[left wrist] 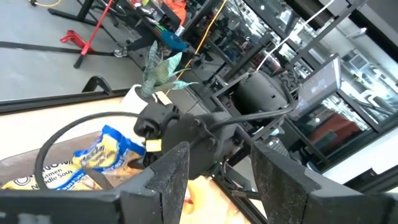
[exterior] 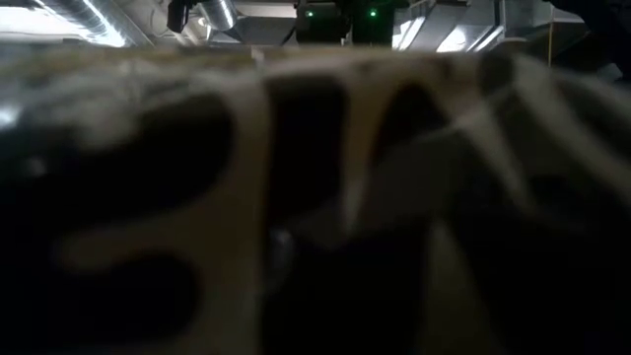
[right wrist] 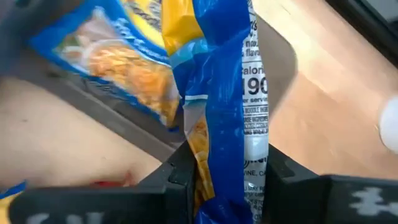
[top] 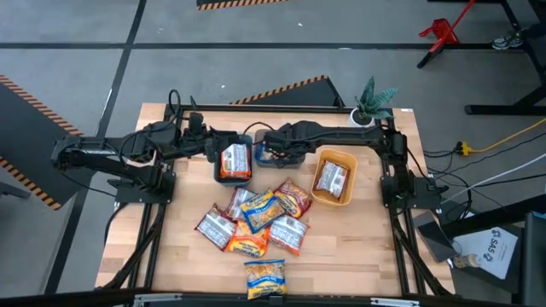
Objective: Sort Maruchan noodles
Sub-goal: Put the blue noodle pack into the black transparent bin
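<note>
My right gripper (right wrist: 227, 177) pinches a yellow-and-blue noodle packet (right wrist: 224, 93) by its edge above the middle tray (top: 271, 156) at the back of the desk (top: 358, 247), where another yellow-and-blue packet (right wrist: 102, 59) already lies. My left gripper (left wrist: 217, 180) hangs at the neighbouring dark tray (top: 233, 163), fingers spread and holding nothing; an orange-red packet (top: 235, 160) rests in that tray. A silvery-white packet (top: 331, 179) sits in the orange tray (top: 334, 159) to the right. Seven more Maruchan packets remain unsorted: six in a loose pile (top: 254, 220) at the desk's centre, and one yellow-and-blue packet (top: 264, 278) alone near the front edge. The low view is blocked, apparently by something right against the lens.
</note>
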Controlling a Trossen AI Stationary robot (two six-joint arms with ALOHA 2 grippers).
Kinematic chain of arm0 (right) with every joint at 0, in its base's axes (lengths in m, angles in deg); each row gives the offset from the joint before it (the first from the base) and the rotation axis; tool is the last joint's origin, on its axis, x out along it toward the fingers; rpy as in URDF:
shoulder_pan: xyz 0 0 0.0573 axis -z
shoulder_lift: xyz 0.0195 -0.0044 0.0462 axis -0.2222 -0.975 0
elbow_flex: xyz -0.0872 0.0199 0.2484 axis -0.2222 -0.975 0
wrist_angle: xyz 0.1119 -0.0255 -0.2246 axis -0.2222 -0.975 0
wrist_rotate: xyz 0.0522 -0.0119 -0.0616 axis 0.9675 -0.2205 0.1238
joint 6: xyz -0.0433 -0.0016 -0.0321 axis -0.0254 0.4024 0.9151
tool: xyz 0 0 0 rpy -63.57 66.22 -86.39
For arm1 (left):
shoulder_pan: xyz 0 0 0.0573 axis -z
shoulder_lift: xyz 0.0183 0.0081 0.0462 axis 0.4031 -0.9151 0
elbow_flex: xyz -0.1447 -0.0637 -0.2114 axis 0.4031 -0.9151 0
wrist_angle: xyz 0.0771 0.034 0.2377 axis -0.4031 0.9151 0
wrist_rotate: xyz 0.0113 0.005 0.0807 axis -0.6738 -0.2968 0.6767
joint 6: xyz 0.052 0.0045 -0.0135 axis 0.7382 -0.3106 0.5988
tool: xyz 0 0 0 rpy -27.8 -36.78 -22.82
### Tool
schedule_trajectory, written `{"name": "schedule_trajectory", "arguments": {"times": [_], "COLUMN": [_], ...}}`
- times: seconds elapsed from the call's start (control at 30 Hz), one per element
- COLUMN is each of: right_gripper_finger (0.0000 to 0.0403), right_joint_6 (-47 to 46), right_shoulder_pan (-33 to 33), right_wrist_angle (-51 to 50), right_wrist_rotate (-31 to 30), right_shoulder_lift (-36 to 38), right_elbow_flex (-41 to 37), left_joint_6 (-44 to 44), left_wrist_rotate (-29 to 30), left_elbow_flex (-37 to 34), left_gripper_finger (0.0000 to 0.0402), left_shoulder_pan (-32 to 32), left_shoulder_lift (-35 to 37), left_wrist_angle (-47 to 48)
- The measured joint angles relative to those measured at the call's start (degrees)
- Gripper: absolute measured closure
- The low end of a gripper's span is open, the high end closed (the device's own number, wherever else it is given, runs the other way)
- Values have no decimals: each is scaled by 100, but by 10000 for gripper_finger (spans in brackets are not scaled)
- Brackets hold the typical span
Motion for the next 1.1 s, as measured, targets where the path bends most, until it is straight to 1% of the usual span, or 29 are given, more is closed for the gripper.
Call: {"name": "schedule_trajectory", "arguments": {"times": [0.1,0.27,0.53,0.63,0.73,0.8,0.9,1.1], "right_gripper_finger": [320,320,320,320,319,311,300,294], "right_joint_6": [-443,-918,-1680,-1912,-1979,-1986,-1986,-1989], "right_shoulder_pan": [24,94,134,237,374,441,472,463], "right_wrist_angle": [64,131,29,8,-19,-80,-85,-48], "right_wrist_rotate": [-53,-4,299,313,397,399,442,448], "right_shoulder_lift": [31,84,82,80,80,80,80,77], "right_elbow_flex": [0,7,7,7,7,7,7,7], "left_joint_6": [0,-1,-2,-6,-16,-20,-14,-2], "left_wrist_rotate": [0,0,2,0,0,0,0,0], "left_elbow_flex": [0,0,0,0,0,0,0,0], "left_gripper_finger": [234,234,234,234,234,234,234,234], "left_shoulder_pan": [2,2,2,2,13,17,17,17], "left_shoulder_lift": [0,0,0,0,0,0,0,0], "left_wrist_angle": [-2,-7,-11,-11,-11,-13,-13,-11]}}
